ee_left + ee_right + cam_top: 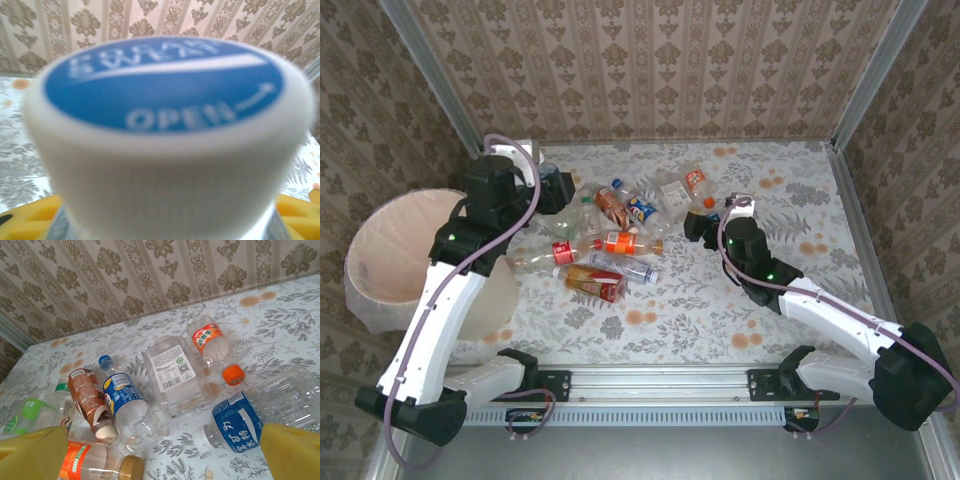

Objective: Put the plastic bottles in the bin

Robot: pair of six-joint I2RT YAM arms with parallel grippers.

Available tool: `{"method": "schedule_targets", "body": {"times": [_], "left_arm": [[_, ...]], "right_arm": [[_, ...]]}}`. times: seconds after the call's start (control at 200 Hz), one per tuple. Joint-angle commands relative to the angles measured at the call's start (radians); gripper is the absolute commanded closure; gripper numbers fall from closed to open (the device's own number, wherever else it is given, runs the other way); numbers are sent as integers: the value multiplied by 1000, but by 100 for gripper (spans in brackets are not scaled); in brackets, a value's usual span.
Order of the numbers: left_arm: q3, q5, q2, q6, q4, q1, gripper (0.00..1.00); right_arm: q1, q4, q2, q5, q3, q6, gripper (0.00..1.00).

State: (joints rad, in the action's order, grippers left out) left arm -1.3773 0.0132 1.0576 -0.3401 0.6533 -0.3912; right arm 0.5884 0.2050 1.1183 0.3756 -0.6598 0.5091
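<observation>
**While one bottle is gripped, the rest lie heaped toward the table's far edge**

Because the bottles overlap, an exact count cannot be fixed. About eleven plastic bottles (620, 243) are made out from above, gathered in one loose heap on the left half of the table (790, 290), nearer its far edge than its near one. One bin (390, 250) is seen, set against the table's left edge. Two arms are mounted on a rail at the near edge.

In the right wrist view eight bottles are counted, all lying on their sides. They are small and clear, and several are crushed. Among them are a blue-capped bottle (125, 405) with a blue label, a flattened square bottle (175, 375) with a white label, and an orange-capped bottle (215, 345) with a red-orange label. Brown, green and orange labels are also seen.

The left gripper (565, 192) is placed at the far left end of the heap. In its wrist view a white-capped bottle (170, 165) is pressed close to the lens, its blue cap top printed "OPEN". Yellow pads (30, 222) are seen against both sides of the neck, closed on it.

The right gripper (696, 226) is held at the right end of the heap. Its yellow fingertips (30, 455) are spread wide, and nothing is caught between them.

The bin is round, pale pink-beige and far wider than any bottle. The table is covered with a white cloth printed with grey ferns and orange flowers. It is enclosed on three sides by beige damask wallpaper, with metal posts at the far corners.
</observation>
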Motion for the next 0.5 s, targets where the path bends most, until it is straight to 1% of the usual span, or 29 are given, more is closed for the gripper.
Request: {"method": "schedule_targets", "body": {"times": [0.0,0.08,0.15,0.295,0.38,0.425,0.49], "left_arm": [[-89,-140,-27,100,109,5,50],[-124,-306,-29,121,147,4,51],[-141,-406,-34,146,149,7,51],[-169,-545,-35,221,133,14,51],[-186,-664,-27,277,143,33,50],[-191,-701,-22,296,153,65,50],[-194,-700,-13,308,177,123,50]], "right_arm": [[-10,27,-2,29,6,34,0],[-15,21,4,20,2,46,0],[-18,28,12,17,3,51,0],[-28,19,30,-5,-12,71,0],[-40,-26,50,-47,-46,80,0],[-42,-43,61,-57,-61,78,0],[-43,-50,77,-64,-70,79,0]]}}
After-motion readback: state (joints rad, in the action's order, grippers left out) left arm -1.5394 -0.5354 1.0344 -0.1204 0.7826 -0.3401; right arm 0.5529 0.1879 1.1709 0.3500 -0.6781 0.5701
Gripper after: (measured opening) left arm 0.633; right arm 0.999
